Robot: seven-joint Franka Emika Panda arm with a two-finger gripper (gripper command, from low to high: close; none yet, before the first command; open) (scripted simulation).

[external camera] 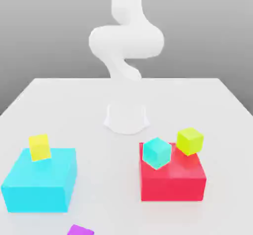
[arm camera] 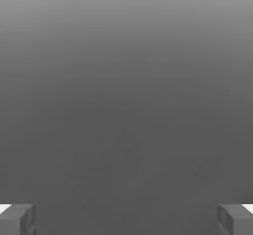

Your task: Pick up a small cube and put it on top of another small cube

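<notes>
A small yellow cube (external camera: 39, 147) sits tilted on top of a large cyan block (external camera: 39, 187) at the exterior view's left. At the right, a small cyan cube (external camera: 156, 152) and a small lime cube (external camera: 189, 140) rest on a large red block (external camera: 173, 182). A small purple cube (external camera: 80, 230) lies at the table's near edge. In the hand view my gripper (arm camera: 126, 220) is open, its two grey fingertips (arm camera: 17, 220) far apart with nothing between them, facing a plain grey backdrop.
The white arm (external camera: 126, 41) rises from its round base (external camera: 126, 116) at the middle of the white table (external camera: 99, 105) and curves upward. Bare tabletop lies between the cyan and red blocks.
</notes>
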